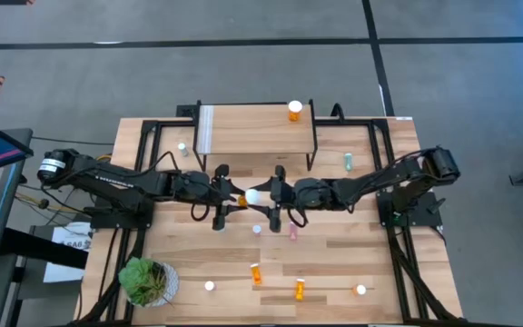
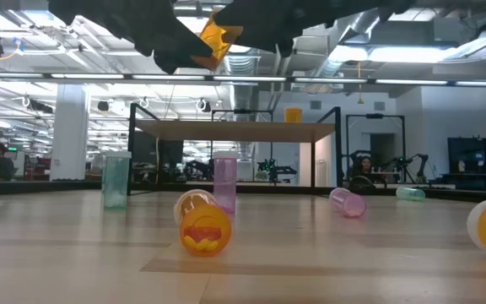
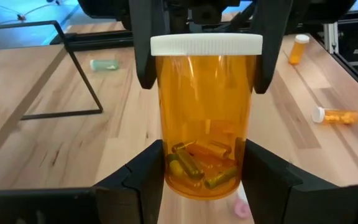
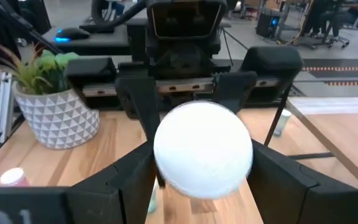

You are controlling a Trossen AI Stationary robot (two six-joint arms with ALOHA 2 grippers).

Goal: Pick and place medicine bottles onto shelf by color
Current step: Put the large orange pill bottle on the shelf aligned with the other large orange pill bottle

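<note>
wide orange bottle (image 3: pixel 202 118) filled frame centre, held in air over table, long axis running arm to arm. left gripper (image 3: pixel 202 167) clamped base; right gripper (image 4: pixel 202 163) clamped white cap (image 4: pixel 202 150). shelf (image 1: pixel 257 129) upper centre, beyond both.

Overhead cam looks straight down on table (image 1: pixel 334 254); low cam sits at tabletop level facing shelf (image 2: pixel 234 129). Both wrist cams close-up, facing each other over the orange bottle (image 3: pixel 205 118).
</note>
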